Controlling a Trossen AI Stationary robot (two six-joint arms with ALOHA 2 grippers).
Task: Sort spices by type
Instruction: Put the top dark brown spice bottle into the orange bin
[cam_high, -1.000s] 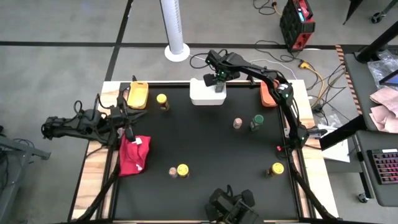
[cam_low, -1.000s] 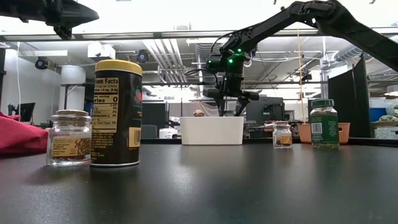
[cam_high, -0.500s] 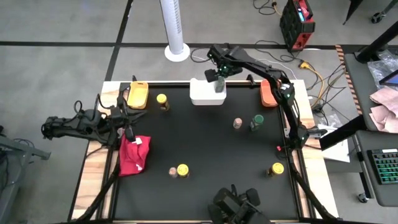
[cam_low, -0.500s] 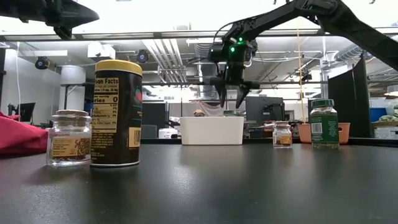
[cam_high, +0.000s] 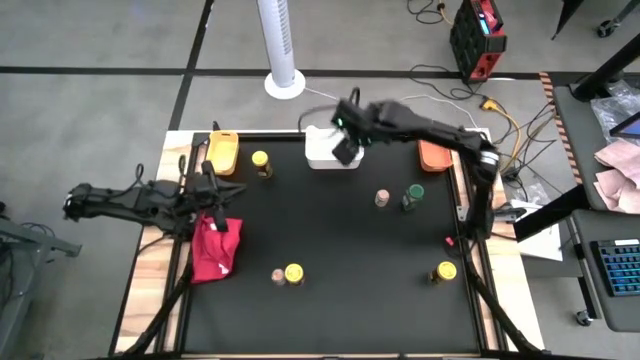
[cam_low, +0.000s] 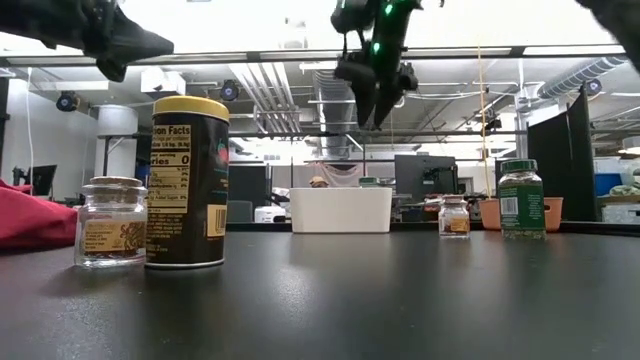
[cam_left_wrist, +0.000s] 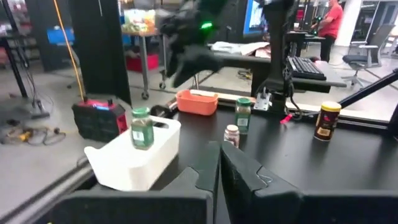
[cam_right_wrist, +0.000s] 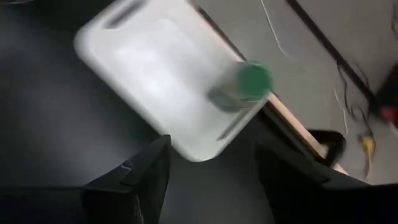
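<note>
A green-lidded spice jar (cam_right_wrist: 245, 84) stands upright in the white tray (cam_right_wrist: 155, 68) at the table's far edge; the left wrist view shows this jar (cam_left_wrist: 142, 127) too. My right gripper (cam_right_wrist: 211, 186) hangs open, high above the tray (cam_high: 318, 157), touching nothing. Loose on the black table are a yellow-lidded jar (cam_high: 261, 160), a brown-lidded jar (cam_high: 382, 197) beside a green-lidded one (cam_high: 414, 195), a brown and yellow pair (cam_high: 286, 273), and another yellow-lidded jar (cam_high: 446, 271). My left gripper (cam_left_wrist: 219, 171) is shut, over the red cloth (cam_high: 215, 250) at the left edge.
A yellow tray (cam_high: 220, 152) sits at the far left corner and an orange tray (cam_high: 432, 155) at the far right. In the low view a tall yellow-lidded can (cam_low: 188, 180) and a small glass jar (cam_low: 110, 222) stand near the camera. A person shows far off in the room.
My right gripper has risen from just above the white tray to well above it, drifting slightly toward the table's near side; the green-lidded jar stays standing in the tray. My left gripper has shifted a little toward the table's right.
</note>
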